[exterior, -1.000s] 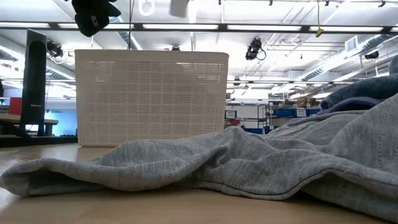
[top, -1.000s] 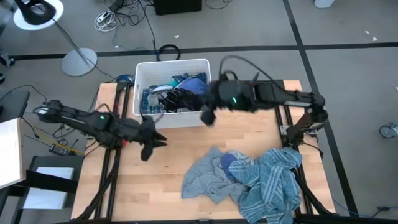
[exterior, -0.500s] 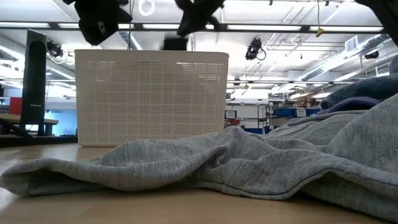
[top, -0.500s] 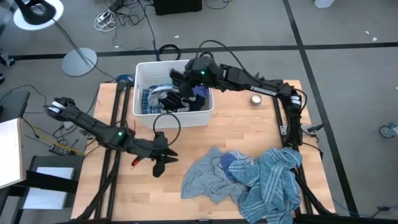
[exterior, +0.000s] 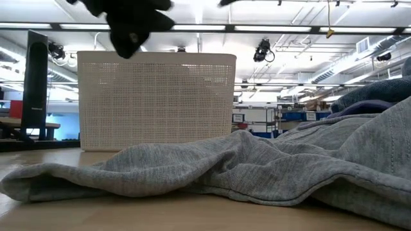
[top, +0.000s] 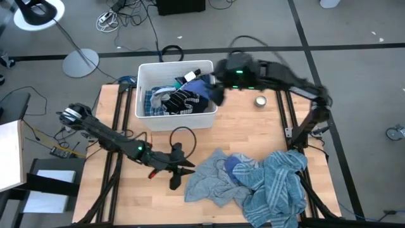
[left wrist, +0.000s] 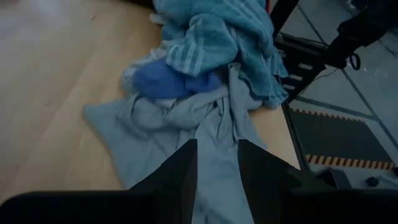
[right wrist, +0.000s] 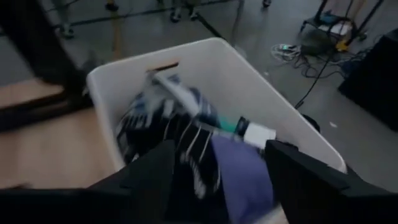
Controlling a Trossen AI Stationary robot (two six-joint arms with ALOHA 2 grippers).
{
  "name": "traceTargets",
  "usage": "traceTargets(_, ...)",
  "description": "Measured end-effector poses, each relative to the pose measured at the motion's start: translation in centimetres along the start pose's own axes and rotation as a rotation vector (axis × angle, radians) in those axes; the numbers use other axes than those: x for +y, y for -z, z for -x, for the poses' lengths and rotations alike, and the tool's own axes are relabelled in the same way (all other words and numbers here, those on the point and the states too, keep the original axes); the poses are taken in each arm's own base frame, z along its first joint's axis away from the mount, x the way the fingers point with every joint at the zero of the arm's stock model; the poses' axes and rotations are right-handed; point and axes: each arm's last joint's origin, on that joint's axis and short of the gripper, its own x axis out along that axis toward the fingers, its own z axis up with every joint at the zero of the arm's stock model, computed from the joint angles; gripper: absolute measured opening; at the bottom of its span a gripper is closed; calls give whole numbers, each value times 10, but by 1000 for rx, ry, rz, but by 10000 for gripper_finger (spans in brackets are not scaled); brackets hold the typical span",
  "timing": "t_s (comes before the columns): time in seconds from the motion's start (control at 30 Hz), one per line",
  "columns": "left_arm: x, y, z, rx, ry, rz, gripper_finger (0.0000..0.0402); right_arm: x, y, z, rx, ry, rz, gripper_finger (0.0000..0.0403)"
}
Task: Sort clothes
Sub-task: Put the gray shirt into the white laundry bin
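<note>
Right gripper [top: 218, 95] swung back out of white bin [top: 144, 71], now at bin's 3 o'clock rim; fingers wide apart, nothing held; black-striped piece [top: 180, 100] lies inside, so one more sorted.
Left gripper [top: 179, 175] slid toward clothes pile [top: 253, 180], now at pile's 9 o'clock; fingers slightly apart, holding nothing; grey piece [left wrist: 186, 124] looks like next grab.

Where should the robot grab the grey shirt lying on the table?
Probably at the grey shirt's loose corner nearest the left pincer, coming in from that side. There the cloth lies flat and alone on the table, while its other end is tucked under the striped shirt.
</note>
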Motion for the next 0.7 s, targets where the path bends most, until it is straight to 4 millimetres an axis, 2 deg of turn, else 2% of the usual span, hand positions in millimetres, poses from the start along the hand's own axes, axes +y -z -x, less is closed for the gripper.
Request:
traceTargets(0.2,5,10,-36,-65,-1,-79,119,-7,9,98,-15,-83,-99,279)
traceTargets(0.33,14,20,-56,-74,-24,-105,120,-9,19,146,-26,-151,-171,281)
traceTargets(0.5,27,36,-82,-63,-56,-117,120,-10,34,181,6,-222,-249,273)
traceTargets(0.7,24,56,-123,35,6,-139,120,-12,50,194,119,-202,-291,264)
